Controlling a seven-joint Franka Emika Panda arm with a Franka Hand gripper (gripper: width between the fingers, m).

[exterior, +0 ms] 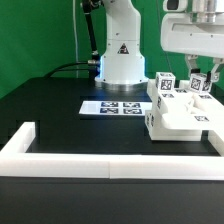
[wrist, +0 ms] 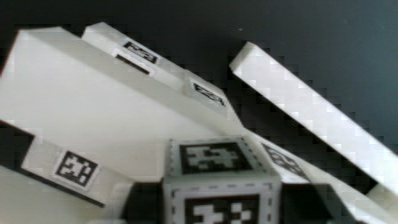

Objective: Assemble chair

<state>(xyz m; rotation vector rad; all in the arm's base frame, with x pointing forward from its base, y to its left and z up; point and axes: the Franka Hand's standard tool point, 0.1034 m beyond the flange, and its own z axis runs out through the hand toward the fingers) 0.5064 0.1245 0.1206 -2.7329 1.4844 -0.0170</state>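
The gripper [exterior: 201,78] is clenched on a tagged chair part [exterior: 199,84] atop the partly built chair [exterior: 180,110], which stands at the exterior view's right near the white barrier wall [exterior: 60,148]. Fingertips are largely hidden; the wrist view crops the held part [wrist: 217,182].

tagged white chair [wrist: 107,100] beside barrier wall [wrist: 311,110]

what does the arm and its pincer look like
The arm is glossy white with rounded segments; its wide base bears a black triangular mark above a glowing blue ring, and dark cables trail off behind it. At the exterior view's right, the wrist housing is white and boxy, with the pincer small and grey with black tips beneath.
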